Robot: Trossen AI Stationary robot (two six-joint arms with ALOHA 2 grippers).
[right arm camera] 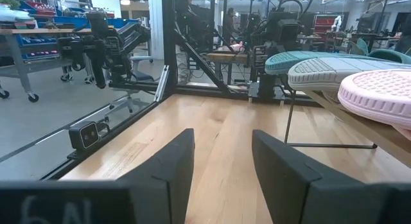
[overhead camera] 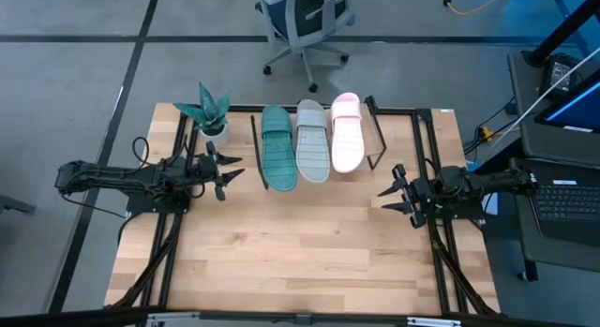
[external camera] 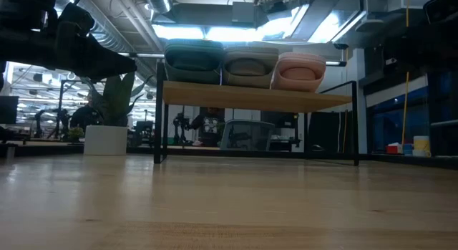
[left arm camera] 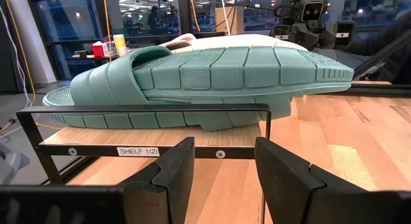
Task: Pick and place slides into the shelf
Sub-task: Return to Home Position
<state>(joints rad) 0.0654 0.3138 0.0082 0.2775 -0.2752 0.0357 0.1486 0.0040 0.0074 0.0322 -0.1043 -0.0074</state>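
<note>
Slides are all on the shelf [external camera: 257,99], side by side with soles down. The teal slide [overhead camera: 278,151] lies straight ahead of my left gripper [overhead camera: 232,172] and near it. The grey slide [overhead camera: 312,144] is beyond that and the pink slide [overhead camera: 347,140] farthest. For my right gripper [overhead camera: 389,189] the order reverses: the pink one is nearest, ahead and off to one side. Both grippers hang over the table [overhead camera: 309,261] with fingers partly open and nothing between them.

Placing looks finished to me, so what remains is going home cleanly. I would draw each arm straight back from the shelf before lifting or folding. That way no finger swings across the black wire frame or clips the teal slide, which sits a little lower on the board than its neighbours and looks the easiest to knock. On the left I would also mind the potted plant [overhead camera: 211,116], just beside that gripper on its far side. Fingers can be left apart; there is nothing to carry.

One white sticker [left arm camera: 138,151] on the frame's end bar, directly before my left gripper, reads "SHELF 1(2)". Faint marks on my right wrist body are too blurred to read.
</note>
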